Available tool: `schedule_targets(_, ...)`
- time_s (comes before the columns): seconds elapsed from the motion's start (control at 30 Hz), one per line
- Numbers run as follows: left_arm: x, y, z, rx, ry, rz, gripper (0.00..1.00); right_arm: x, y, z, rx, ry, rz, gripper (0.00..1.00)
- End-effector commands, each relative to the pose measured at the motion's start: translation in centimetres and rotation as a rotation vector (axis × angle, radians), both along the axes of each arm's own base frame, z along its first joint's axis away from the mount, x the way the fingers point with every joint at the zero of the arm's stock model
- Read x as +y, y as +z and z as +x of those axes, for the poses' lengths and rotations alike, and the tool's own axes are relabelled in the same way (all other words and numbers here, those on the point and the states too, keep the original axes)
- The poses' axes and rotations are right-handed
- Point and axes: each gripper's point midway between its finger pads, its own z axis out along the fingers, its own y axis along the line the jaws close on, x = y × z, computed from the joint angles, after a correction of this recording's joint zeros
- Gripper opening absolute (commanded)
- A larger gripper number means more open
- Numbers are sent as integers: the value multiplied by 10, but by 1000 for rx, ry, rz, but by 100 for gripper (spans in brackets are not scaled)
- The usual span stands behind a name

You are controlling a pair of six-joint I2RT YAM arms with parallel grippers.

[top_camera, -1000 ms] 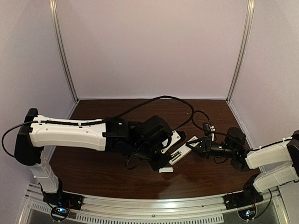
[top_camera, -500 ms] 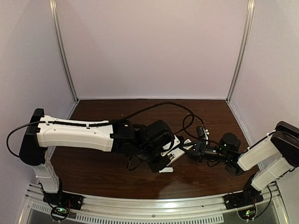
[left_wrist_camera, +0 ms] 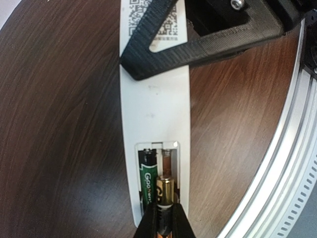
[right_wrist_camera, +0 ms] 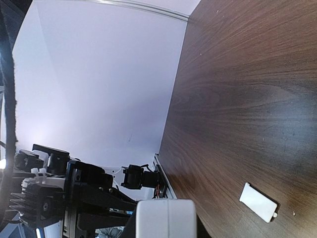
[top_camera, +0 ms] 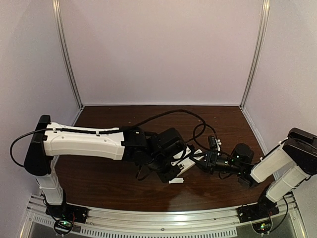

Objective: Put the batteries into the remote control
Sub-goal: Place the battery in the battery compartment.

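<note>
Battery (left_wrist_camera: 166,191) pinched in left pincer (left_wrist_camera: 165,216) lies over remote control (left_wrist_camera: 156,109) recess.

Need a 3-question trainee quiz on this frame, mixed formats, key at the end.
1. True or false: the remote control lies with its battery recess facing up.
2. How many batteries sit in the recess, free of any end effector? A) none B) one C) two
3. Fill in: the left end effector is shut on a ____.
Key: 1 true. 2 B, the green battery. 3 battery, the gold-tipped battery, over the empty slot.
</note>
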Motion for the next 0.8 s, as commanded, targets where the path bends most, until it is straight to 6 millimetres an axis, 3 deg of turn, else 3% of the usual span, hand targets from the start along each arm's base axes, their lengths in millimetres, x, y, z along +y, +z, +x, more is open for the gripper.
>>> schedule_targets(0.0,-1,-7,6,13,17,18,9,2,21,-3,-46,3,89,0)
schedule_targets(0.27,-3,-8,6,11,12,18,28,2,18,-3,-26,4,110,0)
schedule_targets(0.5,-5,0,6,10,10,-2,38,2,16,-4,-16,6,114,0)
schedule_targets(0.6,-6,18,5,-11,-15,-59,49,3,15,-5,-13,12,114,0)
schedule_targets(0.77,6,73,-7,-95,-140,-271,80,5,18,-8,-19,39,115,0)
